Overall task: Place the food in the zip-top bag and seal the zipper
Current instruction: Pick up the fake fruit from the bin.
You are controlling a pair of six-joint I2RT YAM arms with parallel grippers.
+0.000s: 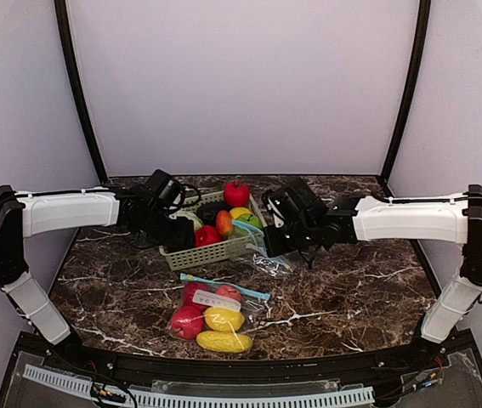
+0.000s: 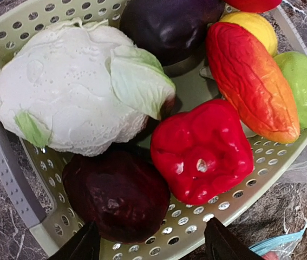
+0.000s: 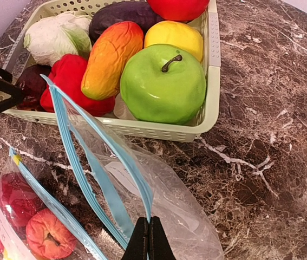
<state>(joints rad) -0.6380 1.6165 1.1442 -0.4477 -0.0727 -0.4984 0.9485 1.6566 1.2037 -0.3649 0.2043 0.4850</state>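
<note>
Our right claw pinches the blue zipper of the open zip-top bag at the middle of the tabletop, while our left claw hangs spread over the food in the basket toward the far edge.

Red pepper, seemingly purple eggplant

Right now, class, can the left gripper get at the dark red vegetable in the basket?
Probably yes: the open left gripper hangs over the dark red vegetable, which lies uncovered in the basket.
</note>
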